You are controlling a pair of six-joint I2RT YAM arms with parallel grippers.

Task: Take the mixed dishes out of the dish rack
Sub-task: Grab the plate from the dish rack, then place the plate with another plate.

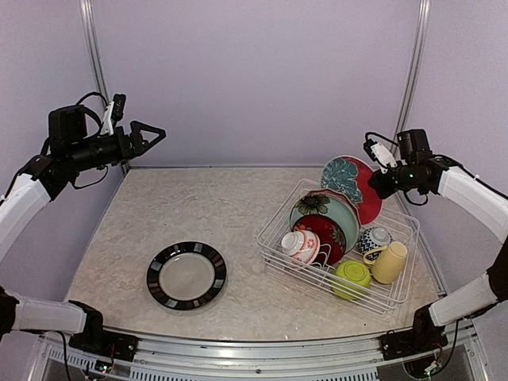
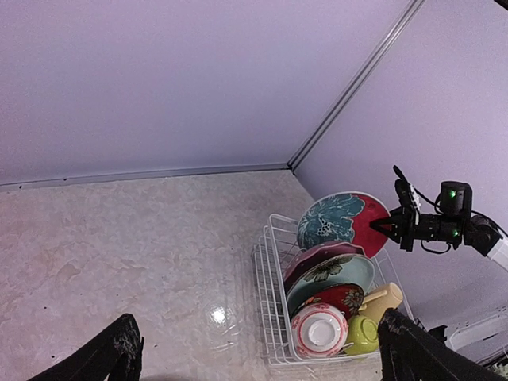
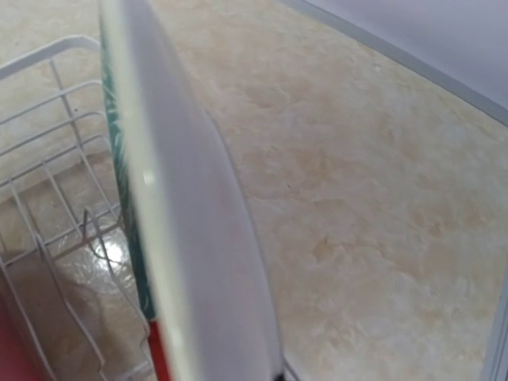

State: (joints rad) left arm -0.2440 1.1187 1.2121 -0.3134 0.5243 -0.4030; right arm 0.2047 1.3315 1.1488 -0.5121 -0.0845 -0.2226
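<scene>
Lavender walls [image 1: 254,79] enclosed a beige marbled tabletop [image 1: 230,206]. The white wire dish rack [image 1: 274,238] sat on its right half. A red-and-teal floral ceramic plate [image 1: 345,176] stood on edge at the rack's far corner. A pale teal floral plate [image 1: 337,216] and a red floral plate [image 1: 327,232] leaned just in front of it, rims up for lifting. A red-white bowl [image 1: 300,244], blue-white bowl [image 1: 373,238], lime green bowl [image 1: 351,275] and pale yellow mug [image 1: 390,262] filled the near side.

My right gripper [image 1: 379,176] met the rearmost plate's right rim. Its jaws had clamped, though my wrist view showed only the plate's edge. My left gripper [image 1: 155,139] hovered high at far left, jaws spread and empty.

A round black-rimmed plate [image 1: 186,275] lay flat at near left. Bare tabletop between it and the rack offered setting-down room.
</scene>
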